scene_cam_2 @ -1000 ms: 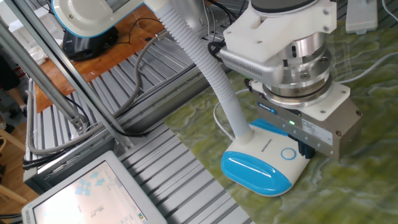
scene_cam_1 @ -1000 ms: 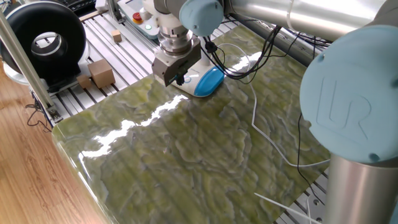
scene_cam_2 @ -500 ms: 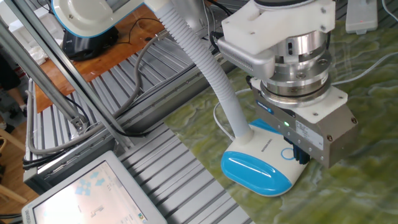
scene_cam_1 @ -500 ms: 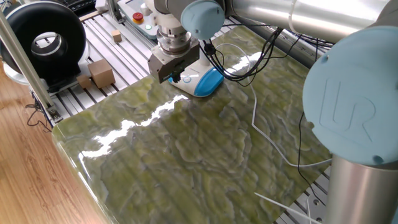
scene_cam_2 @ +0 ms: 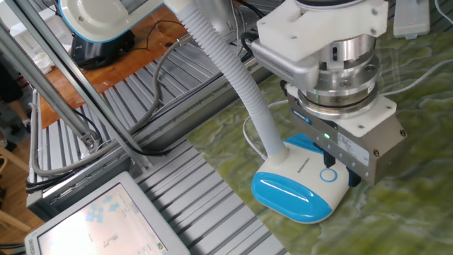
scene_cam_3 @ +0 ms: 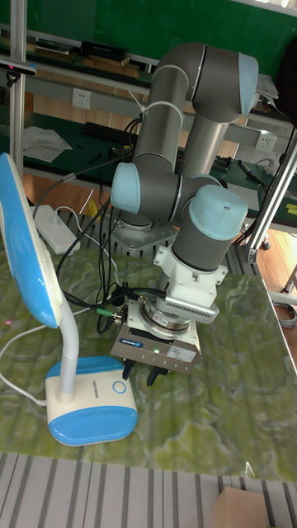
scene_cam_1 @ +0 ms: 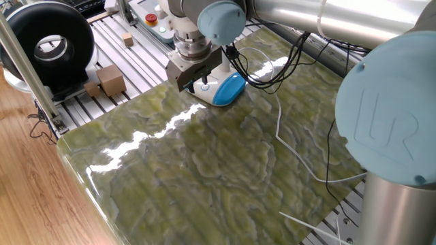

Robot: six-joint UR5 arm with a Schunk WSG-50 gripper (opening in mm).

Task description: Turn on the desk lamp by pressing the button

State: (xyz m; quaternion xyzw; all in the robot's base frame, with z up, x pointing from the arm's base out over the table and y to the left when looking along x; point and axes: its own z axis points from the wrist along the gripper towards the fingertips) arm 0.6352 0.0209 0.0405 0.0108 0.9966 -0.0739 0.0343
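Note:
The desk lamp stands on the green marbled table, its rounded blue-and-white base (scene_cam_2: 297, 190) near the table's edge. Its white stem (scene_cam_3: 73, 334) curves up to a blue-backed head (scene_cam_3: 25, 256). The button (scene_cam_2: 328, 176), a tiny white disc in a thin blue ring, shows on the base's top (scene_cam_3: 118, 388). My gripper (scene_cam_2: 350, 178) hangs just beside and slightly above the button, its dark fingertips (scene_cam_3: 160, 378) pointing down at the edge of the base. In one fixed view the gripper (scene_cam_1: 196, 85) covers part of the base. The tall fixed view shows the gap between the fingertips.
A thin white cord (scene_cam_1: 293, 146) trails across the table. Cardboard boxes (scene_cam_1: 109, 79) and a black ring-shaped device (scene_cam_1: 48, 44) sit on the slatted bench beyond the table. A panel with a red button (scene_cam_1: 151, 19) lies farther back. A white power strip (scene_cam_3: 51, 228) lies behind the lamp.
Half a second ago the gripper's body covered the button in the other fixed view. It has since opened its jaws, so the button shows again.

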